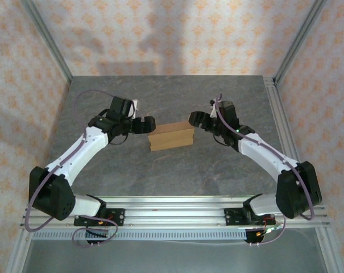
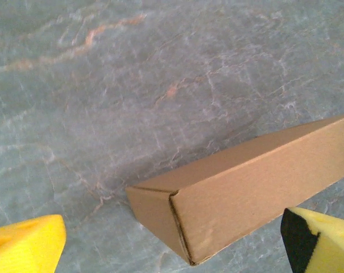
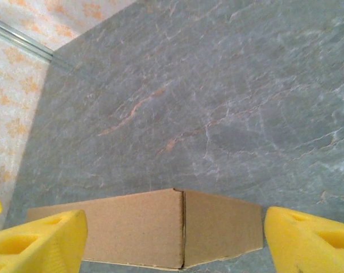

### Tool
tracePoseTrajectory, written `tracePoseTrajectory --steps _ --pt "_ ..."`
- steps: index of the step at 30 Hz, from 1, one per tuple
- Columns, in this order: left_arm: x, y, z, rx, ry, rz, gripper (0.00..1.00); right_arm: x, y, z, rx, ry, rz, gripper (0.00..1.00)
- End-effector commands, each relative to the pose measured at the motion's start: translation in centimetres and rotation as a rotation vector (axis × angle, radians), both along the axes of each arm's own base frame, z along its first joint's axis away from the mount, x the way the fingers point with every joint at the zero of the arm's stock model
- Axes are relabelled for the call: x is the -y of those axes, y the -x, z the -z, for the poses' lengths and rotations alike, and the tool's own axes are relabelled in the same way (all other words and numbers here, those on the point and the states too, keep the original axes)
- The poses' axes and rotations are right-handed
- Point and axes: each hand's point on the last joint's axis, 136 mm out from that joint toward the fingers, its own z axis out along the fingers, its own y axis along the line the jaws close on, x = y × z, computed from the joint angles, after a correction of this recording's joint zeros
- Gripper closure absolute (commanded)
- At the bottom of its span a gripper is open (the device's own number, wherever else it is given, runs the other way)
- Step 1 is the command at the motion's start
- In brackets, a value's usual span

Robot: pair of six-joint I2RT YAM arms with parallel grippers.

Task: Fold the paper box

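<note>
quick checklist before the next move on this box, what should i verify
1. paper box folded up into a box shape: ok
2. Box lying flat on the table: ok
3. left gripper open, beside its end of the box: ok
4. right gripper open, beside the other end: ok
5. Tabs fully tucked, lid seated: cannot tell

Caption: My white arms (image 1: 75, 152), black at the joints, trail purple cables (image 1: 94, 92); black shoulders (image 1: 49, 194) at five and seven o'clock; fingers (image 3: 311, 239) yellow.
</note>
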Motion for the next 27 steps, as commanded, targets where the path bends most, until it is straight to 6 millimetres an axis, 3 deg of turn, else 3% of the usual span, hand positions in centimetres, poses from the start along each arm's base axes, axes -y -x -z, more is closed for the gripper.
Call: tracePoseTrajectory --steps 1,9,10,14,21,22,27 --pt "1.3 0.2 -2.8 0.147 -0.147 0.242 0.01 1.2 0.1 -1.3 0.052 0.028 0.011 0.17" --pt "6.5 -0.9 -5.6 0.247 -0.243 0.689 0.01 3.8 1.7 -1.3 0.084 0.065 0.04 0.13" --pt "7.4 -0.9 -5.6 0.255 -0.261 0.745 0.01 4.4 1.8 -0.7 0.072 0.081 0.051 0.12" --pt "9.8 -1.4 -5.1 0.251 -0.328 0.904 0.01 5.8 3.4 -1.8 0.116 0.095 0.059 0.11" --pt "13.1 -2.7 -4.2 0.218 -0.361 1.052 0.02 2.5 8.4 -3.7 0.25 0.031 -0.268 0.09" --pt "13.7 -3.0 -2.7 0.182 -0.361 1.075 0.02 2.3 8.9 -4.1 0.266 0.022 -0.289 0.09" --pt "15.8 -2.7 -0.3 0.124 -0.373 1.147 0.05 1.6 10.5 -5.2 0.31 -0.016 -0.359 0.08"
